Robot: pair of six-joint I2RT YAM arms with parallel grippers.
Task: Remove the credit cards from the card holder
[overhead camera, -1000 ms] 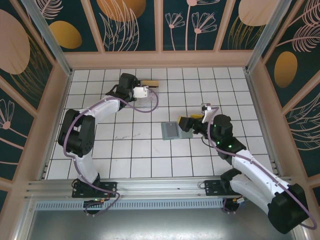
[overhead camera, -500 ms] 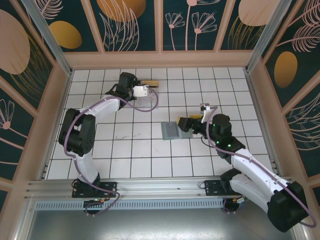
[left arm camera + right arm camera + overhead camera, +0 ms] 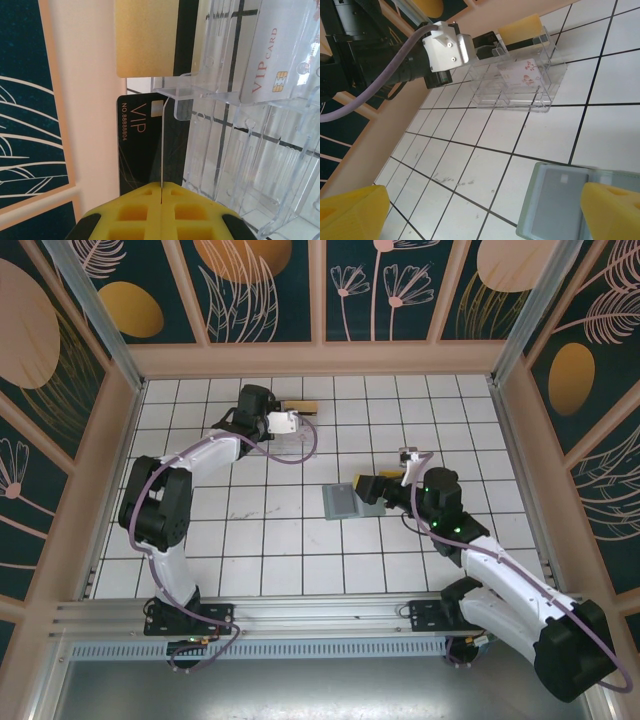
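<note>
**Tiled table** [image 3: 250, 540]: both arms are at work on it. The left arm [image 3: 200, 455] reaches to the far edge and the right arm [image 3: 470, 540] to mid-table.

**Clear plastic box** [image 3: 515, 82]: it lies near the far wall with the left gripper [image 3: 161, 200] right at it. The gripper's pads are pressed together. A thin line runs up from the seam between them, and it cannot be told whether that is a clamped edge or a wall of the box.

**Card holder** [image 3: 348, 502]: it lies open and flat at mid-table, well apart from the box. The right gripper [image 3: 368, 485] sits over its right panel with fingers spread wide, holding nothing. The right wrist view shows a grey face inside the holder; whether that is a card or lining cannot be told.

**Cards:** a gold card [image 3: 145, 37], a black card [image 3: 140, 145] and a white card [image 3: 262, 60] sit at or in the box.

**Risks, as judged:**
- Nothing pins the holder down. If the right fingers close low, they may pinch the soft panel rather than a card, then fold or drag the holder.
- A thin, flat card gives little edge to grip, so a shallow hold could slip.
- The left gripper is close against the box. Pulling back carelessly could shove or tip the box and spill the cards in it.
</note>
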